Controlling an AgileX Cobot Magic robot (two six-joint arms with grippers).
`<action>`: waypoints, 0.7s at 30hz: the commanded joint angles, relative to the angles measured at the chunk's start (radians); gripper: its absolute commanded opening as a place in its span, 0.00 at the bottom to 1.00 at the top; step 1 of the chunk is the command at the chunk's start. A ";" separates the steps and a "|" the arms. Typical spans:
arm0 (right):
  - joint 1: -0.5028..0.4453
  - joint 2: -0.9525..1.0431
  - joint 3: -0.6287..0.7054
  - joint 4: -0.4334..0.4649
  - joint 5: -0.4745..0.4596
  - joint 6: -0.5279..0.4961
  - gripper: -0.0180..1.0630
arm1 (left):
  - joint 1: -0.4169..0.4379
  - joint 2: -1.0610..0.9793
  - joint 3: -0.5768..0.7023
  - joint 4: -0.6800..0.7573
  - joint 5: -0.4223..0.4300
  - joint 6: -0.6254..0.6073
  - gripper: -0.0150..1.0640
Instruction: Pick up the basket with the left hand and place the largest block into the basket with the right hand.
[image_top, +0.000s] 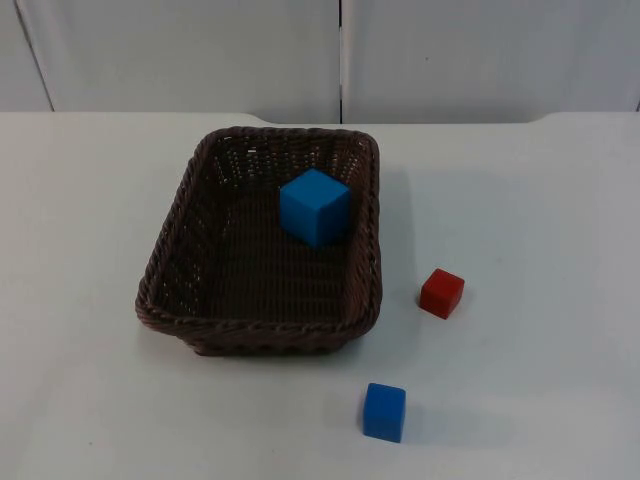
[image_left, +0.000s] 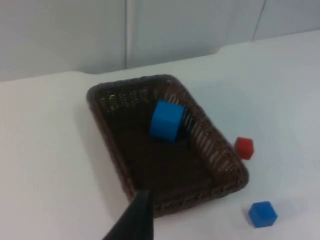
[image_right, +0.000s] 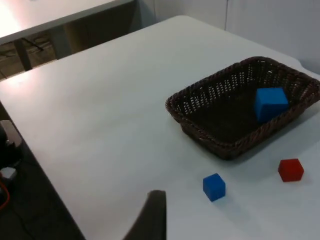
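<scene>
Top view: the brown basket is seen resting on the white counter, with the largest blue block inside, near its far right corner. Finger state cannot be told.

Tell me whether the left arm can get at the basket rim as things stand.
Probably yes: the basket stands free on the table, its rim uncovered; the small blue block and red block lie beside it.

The white table top carries a dark brown woven basket, a small red cube and a small blue cube.
</scene>
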 joint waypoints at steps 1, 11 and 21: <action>0.002 -0.038 0.016 -0.019 0.011 0.011 0.78 | -0.004 -0.072 0.006 0.086 0.041 -0.082 0.99; 0.002 -0.119 0.042 -0.039 0.004 0.039 0.78 | -0.004 -0.288 0.006 0.268 0.177 -0.187 0.99; 0.002 -0.119 0.042 -0.051 0.008 0.058 0.78 | -0.002 -0.298 0.010 0.360 0.274 -0.295 0.99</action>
